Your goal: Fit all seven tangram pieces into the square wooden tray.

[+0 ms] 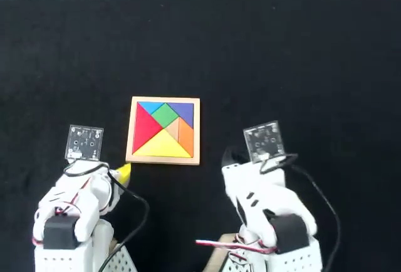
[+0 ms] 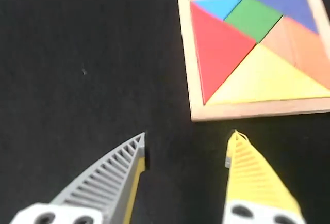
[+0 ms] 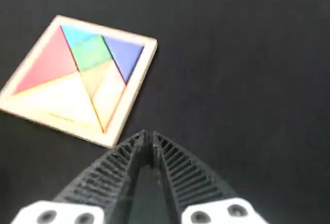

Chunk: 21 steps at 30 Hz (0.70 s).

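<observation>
Left gripper (image 2: 188, 134) fingers spread & right gripper (image 3: 149, 133) fingers pressed together; tray (image 2: 232, 112) edge cut off in left wrist view.

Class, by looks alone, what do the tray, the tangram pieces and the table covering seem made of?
Tray: pale bare wood, probably; tan matte rim.
Tangram pieces: likely painted wood; flat, opaque, evenly coloured faces.
Table covering: apparently black cloth; dull, no shine.
</observation>
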Available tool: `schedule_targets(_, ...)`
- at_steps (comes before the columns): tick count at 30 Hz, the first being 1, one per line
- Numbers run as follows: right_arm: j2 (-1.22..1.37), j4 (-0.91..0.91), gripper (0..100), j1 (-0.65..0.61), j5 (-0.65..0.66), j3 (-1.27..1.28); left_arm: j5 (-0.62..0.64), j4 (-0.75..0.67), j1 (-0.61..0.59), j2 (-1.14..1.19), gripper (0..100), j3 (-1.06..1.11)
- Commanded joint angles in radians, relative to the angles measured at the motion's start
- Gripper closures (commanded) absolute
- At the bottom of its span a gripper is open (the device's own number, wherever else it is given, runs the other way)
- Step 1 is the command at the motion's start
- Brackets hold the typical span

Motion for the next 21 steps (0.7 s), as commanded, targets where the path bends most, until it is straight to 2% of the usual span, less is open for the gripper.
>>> schedule_targets(1,-0.084,0.005,98.6,-0.015,-0.063,0.065,0.075,-0.017,-0.007,-0.002,79,0.048)
schedule_targets(5,-0.085,0.005,98.6,-0.017,-0.198,0.165,0.084,-0.054,-0.002,-0.002,89,0.076)
schedule_targets(8,-0.082,0.009,98.6,-0.020,-0.213,0.249,0.080,-0.086,-0.002,0.000,98,0.147)
schedule_targets(10,-0.085,0.021,98.6,-0.018,-0.215,0.245,0.078,-0.117,-0.002,-0.002,96,0.229)
schedule_targets(19,-0.085,0.021,98.6,-0.020,-0.212,0.245,0.080,-0.106,-0.010,-0.002,97,0.222)
schedule_targets(21,-0.085,0.020,98.6,-0.017,-0.172,0.245,0.078,-0.120,-0.013,-0.002,97,0.257)
